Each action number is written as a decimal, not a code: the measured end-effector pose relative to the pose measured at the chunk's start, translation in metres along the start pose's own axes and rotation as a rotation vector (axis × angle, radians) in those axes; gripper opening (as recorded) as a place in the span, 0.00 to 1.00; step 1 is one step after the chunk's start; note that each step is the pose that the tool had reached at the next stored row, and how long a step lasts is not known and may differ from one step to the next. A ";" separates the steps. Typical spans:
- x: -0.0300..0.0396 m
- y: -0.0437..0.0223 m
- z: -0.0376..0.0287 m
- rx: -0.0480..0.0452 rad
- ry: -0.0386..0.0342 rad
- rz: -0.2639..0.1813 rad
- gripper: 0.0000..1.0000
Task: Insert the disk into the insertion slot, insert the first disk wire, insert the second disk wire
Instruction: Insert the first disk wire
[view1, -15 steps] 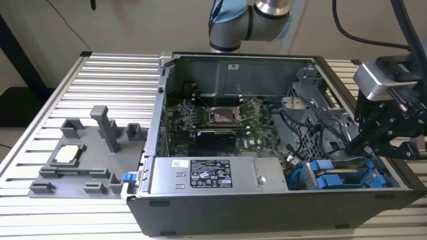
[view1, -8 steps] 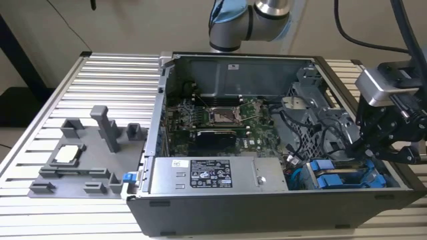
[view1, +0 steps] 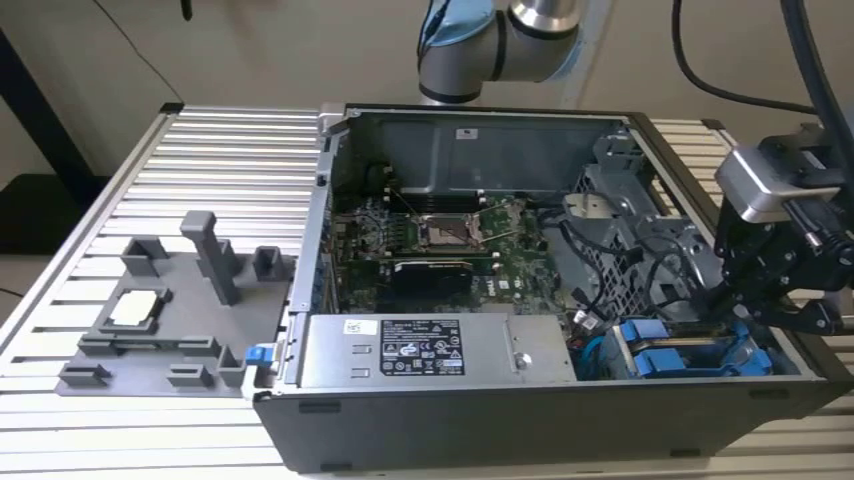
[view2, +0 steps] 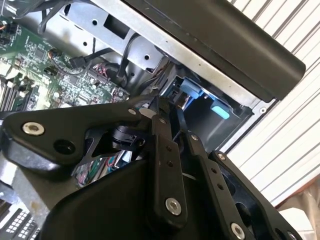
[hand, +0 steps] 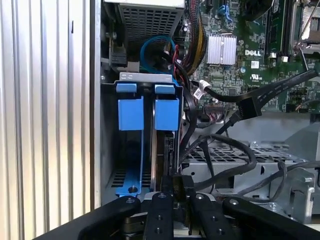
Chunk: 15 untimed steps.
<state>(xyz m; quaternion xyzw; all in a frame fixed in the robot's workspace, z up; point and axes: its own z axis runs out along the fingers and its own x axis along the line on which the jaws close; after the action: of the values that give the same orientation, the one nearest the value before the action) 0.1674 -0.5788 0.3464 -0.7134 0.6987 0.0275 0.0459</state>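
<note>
1. As my gripper (hand: 176, 189) hangs over the corner of the open computer case (view1: 534, 425), at the exterior view's right, its two fingers stand close together and look clamped on the plug of a black disk wire at the near end of the disk (hand: 165, 155).
2. In the first wrist view the disk stands on edge, with most of its length inside the insertion slot (hand: 152, 160) of the drive cage (hand: 145, 76). The blue bracket (hand: 166, 112) that frames it shows at the far end, just beside a second blue bracket (hand: 131, 112) in the neighbour bay.
3. I judge the disk to be stiff and rather heavy for its flat shape, with smooth metal sides which can slip between pads. It is also fragile: a knock, or a twist inside the bay, can harm it.
4. The good place to hold it is, I think, on the two narrow sides near the end, square to the slot, and not on the label face or the connector pins.
5. Farther out, a black flat cable (hand: 245, 106) with its plug lies free above the cage, apart from the disk. Beyond it is the green motherboard (hand: 250, 50).
</note>
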 end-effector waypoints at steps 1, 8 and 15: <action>0.0001 -0.0001 0.0006 0.0000 -0.0001 0.000 0.19; 0.0005 -0.0002 0.0033 0.0000 -0.0003 0.000 0.19; 0.0010 -0.0001 0.0053 0.0000 -0.0004 0.000 0.19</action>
<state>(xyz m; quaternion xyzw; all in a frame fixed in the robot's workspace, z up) 0.1677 -0.5793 0.3411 -0.7134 0.6987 0.0277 0.0461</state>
